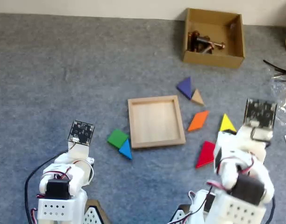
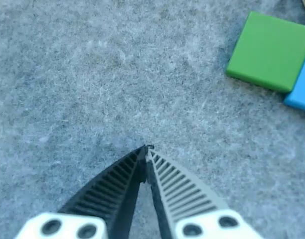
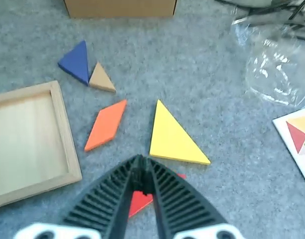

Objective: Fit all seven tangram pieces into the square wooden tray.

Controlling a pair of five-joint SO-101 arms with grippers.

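The tray (image 1: 157, 142) lies empty mid-table. Just left of it are the green square (image 1: 117, 138) and the light blue triangle (image 1: 126, 149). On its right are the dark blue triangle (image 1: 184, 87), tan triangle (image 1: 197, 97), orange parallelogram (image 1: 198, 120), yellow triangle (image 1: 226, 124) and red triangle (image 1: 206, 153). My left gripper (image 2: 146, 149) and right gripper (image 3: 141, 159) are pinched together, holding nothing. I judge no piece is placed yet. Next, my right must spread and move forward and left, toward the orange parallelogram.

Two white-bodied arms, the left arm (image 1: 63, 184) and the right arm (image 1: 241, 179), each with black servo blocks, thin red and white wires and a square dark circuit board (image 1: 82, 132) at the wrist. A black cable (image 1: 27, 189) loops beside the left base. The left hand (image 2: 146, 148) and right hand (image 3: 140, 158) have ribbed, tapering fingers on white mounts with round screw holes.
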